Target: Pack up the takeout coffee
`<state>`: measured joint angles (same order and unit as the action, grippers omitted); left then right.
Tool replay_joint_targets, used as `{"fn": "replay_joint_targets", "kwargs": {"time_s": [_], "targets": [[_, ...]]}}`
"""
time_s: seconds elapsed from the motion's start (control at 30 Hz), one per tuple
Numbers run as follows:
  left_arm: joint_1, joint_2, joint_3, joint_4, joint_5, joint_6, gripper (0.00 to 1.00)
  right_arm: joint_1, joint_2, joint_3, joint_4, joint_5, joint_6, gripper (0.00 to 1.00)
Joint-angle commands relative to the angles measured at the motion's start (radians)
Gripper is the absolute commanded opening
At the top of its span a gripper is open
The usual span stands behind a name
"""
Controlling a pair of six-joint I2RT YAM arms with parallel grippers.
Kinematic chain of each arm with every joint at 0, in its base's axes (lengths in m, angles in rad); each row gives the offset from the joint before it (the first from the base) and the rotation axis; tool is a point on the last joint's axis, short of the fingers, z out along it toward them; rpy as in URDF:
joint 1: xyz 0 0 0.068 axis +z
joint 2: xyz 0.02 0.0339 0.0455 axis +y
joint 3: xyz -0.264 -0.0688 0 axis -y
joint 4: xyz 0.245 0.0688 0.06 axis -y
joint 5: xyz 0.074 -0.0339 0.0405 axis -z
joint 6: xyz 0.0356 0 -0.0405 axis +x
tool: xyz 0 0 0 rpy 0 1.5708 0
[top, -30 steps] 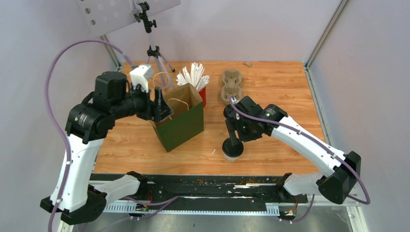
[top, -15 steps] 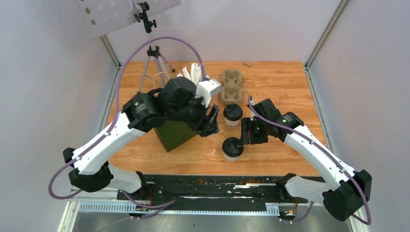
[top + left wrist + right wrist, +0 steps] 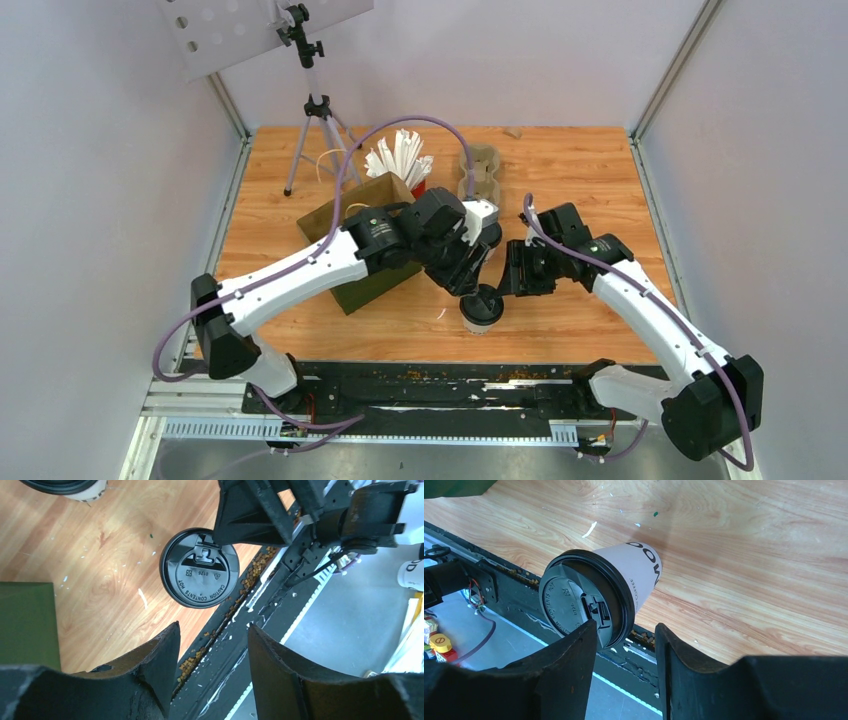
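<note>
Near cup (image 3: 481, 306) pickup is not yet done. Left arm (image 3: 300, 275) is stretched across the tabletop (image 3: 600, 180) past green bag (image 3: 368, 288), right arm (image 3: 650, 310) bent inward. Near cup is set mid near edge, second cup (image 3: 75, 485) behind it. Left gripper (image 3: 212, 630) and right gripper (image 3: 625, 627) are spread, empty, close by it. Next: one to be lowered round its wall.

I see the near cup (image 3: 481, 308) upright, white, black lid on; the far cup (image 3: 65, 484) stands behind it, apart.

Pale lilac walls (image 3: 100, 150), light-grained wooden tabletop (image 3: 600, 180), silver aluminium frame post (image 3: 675, 65), small silver tripod (image 3: 317, 110), grey perforated panel (image 3: 225, 30) above.
</note>
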<state>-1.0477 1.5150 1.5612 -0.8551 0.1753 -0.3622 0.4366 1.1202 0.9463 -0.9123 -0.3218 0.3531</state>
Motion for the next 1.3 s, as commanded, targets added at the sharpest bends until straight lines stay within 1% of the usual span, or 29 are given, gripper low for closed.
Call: {"fn": "replay_joint_targets", "kwargs": {"time_s": [0.0, 0.13, 0.43, 0.57, 0.83, 0.93, 1.27], "targets": [[-0.003, 0.03, -0.053, 0.101, 0.025, 0.002, 0.59, -0.024, -0.018, -0.024, 0.054, -0.072, -0.027, 0.45], [-0.004, 0.069, -0.094, 0.126, 0.029, 0.019, 0.58, -0.029, -0.019, -0.033, 0.048, -0.09, -0.029, 0.44], [-0.006, 0.129, -0.153, 0.187, 0.035, 0.049, 0.45, -0.031, -0.036, -0.077, 0.065, -0.138, -0.013, 0.42], [-0.006, 0.148, -0.166, 0.198, 0.051, 0.05, 0.38, -0.031, -0.031, -0.084, 0.074, -0.146, -0.01, 0.38], [-0.005, 0.17, -0.186, 0.226, 0.066, 0.043, 0.31, -0.031, -0.025, -0.09, 0.075, -0.147, -0.017, 0.27], [-0.006, 0.169, -0.204, 0.229, 0.067, 0.04, 0.29, -0.031, -0.031, -0.104, 0.075, -0.15, -0.017, 0.26], [-0.008, 0.169, -0.277, 0.243, 0.055, 0.037, 0.29, -0.032, -0.066, -0.187, 0.09, -0.122, -0.009, 0.25]]}}
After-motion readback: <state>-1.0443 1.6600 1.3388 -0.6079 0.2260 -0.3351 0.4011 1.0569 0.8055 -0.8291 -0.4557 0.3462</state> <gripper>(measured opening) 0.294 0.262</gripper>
